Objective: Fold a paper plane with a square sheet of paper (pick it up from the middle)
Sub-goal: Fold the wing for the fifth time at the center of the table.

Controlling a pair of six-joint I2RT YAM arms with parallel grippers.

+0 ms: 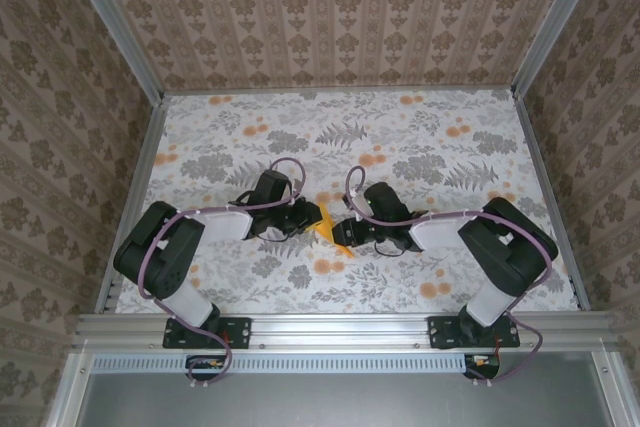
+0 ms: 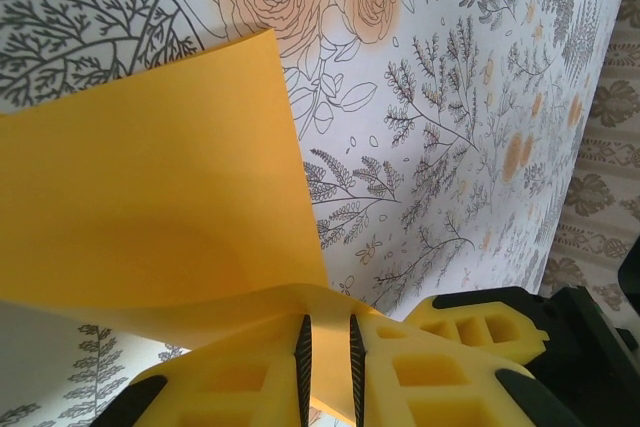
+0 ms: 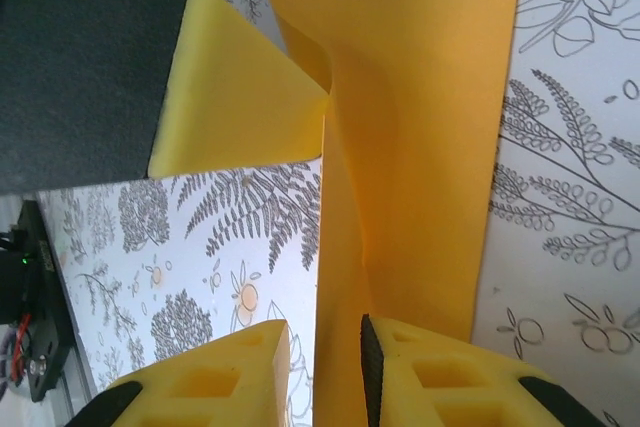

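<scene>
The square sheet of paper hangs bent and lifted off the floral cloth between my two grippers at the table's middle. In the left wrist view the orange-yellow sheet curves over the fingertips and runs down between the pads, which stand close together; my left gripper is part open around its edge. In the right wrist view the sheet stands edge-on between the fingers of my right gripper, resting against the right pad, with cloth showing in the gap on the left. The left gripper's finger touches the sheet's far part.
The floral cloth covers the whole table inside the patterned walls. An aluminium rail runs along the near edge by both arm bases. The left gripper and right gripper nearly touch each other.
</scene>
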